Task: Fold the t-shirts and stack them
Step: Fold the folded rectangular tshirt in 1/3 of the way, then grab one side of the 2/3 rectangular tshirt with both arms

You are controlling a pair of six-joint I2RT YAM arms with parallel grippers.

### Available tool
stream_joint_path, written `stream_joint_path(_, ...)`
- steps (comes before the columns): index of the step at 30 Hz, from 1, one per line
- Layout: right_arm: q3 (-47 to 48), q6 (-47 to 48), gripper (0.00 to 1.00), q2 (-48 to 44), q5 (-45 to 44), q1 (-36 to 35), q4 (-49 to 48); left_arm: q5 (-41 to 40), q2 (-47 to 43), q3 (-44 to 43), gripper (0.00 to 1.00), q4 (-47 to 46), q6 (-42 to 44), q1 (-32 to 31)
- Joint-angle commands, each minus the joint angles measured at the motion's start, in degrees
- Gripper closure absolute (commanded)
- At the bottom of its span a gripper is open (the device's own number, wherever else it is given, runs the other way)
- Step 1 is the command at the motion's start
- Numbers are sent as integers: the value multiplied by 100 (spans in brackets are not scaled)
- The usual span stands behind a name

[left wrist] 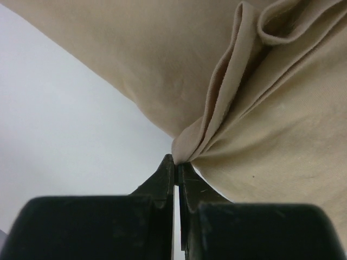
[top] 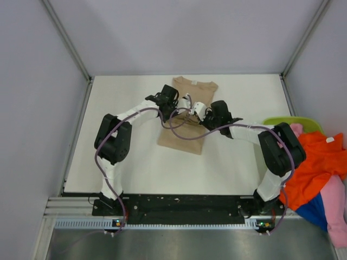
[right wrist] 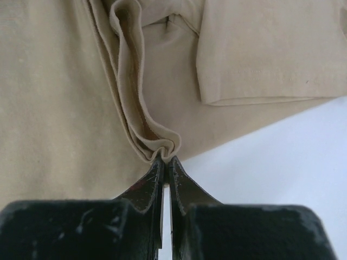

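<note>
Seen from above, the left arm (top: 133, 115) and right arm (top: 246, 130) cover the middle of the tan t-shirt (top: 181, 142). At 4 o'clock, the orange t-shirt (top: 317, 162), pink t-shirt (top: 336, 206) and blue t-shirt (top: 313, 210) run off the edge, hiding most of the green basket (top: 284, 120).

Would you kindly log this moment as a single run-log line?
left gripper: shut on tan t-shirt; right gripper: shut on tan t-shirt; fold: underway

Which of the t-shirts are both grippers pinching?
The tan t-shirt, alone at centre; the orange shirt, pink shirt and blue shirt sit heaped at the right, untouched.
</note>
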State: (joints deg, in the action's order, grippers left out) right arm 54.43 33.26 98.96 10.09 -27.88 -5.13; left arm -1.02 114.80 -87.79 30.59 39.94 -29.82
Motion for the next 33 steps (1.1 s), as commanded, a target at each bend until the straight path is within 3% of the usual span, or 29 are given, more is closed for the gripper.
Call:
stream_joint_path(1, 313, 77, 100, 211, -226, 81, -374, -276, 182, -467, 100, -193, -136, -23)
stream_joint_path(3, 331, -108, 89, 352, -515, 168, -585, -495, 323, -642, 85, -307, -180, -15)
stream_joint_path(7, 436, -591, 56, 458, -666, 555, -929, -874, 569, -1177, 64, -554, -355, 134)
stream_joint_path(10, 524, -680, 53, 117, -509, 617, -745, -839, 727, -1968, 55, -151, -557, 380)
stream_joint_path(12, 263, -662, 52, -366, 226, 608, -604, -752, 544, -2181, 53, 87, -654, 503)
stream_joint_path(14, -246, -532, 43, -963, 1105, 530, -586, -244, 63, -1841, 53, 210, -524, 539)
stream_joint_path(17, -1099, 362, 40, -1799, 1986, 162, -219, 1283, -948, -507, 53, 324, 396, 504)
stream_joint_path(22, -1559, 1648, 38, -2048, 1936, -788, 669, 2684, -2171, 1805, 53, 510, 2418, 407)
stream_joint_path(26, -1269, 1772, 40, -1565, 1463, -1026, 1013, 2414, -2419, 2783, 49, -16, 2633, 179)
stream_joint_path(33, -961, 2167, 47, -931, 626, -1246, 1374, 1878, -1840, 2803, 49, -334, 2369, 38)
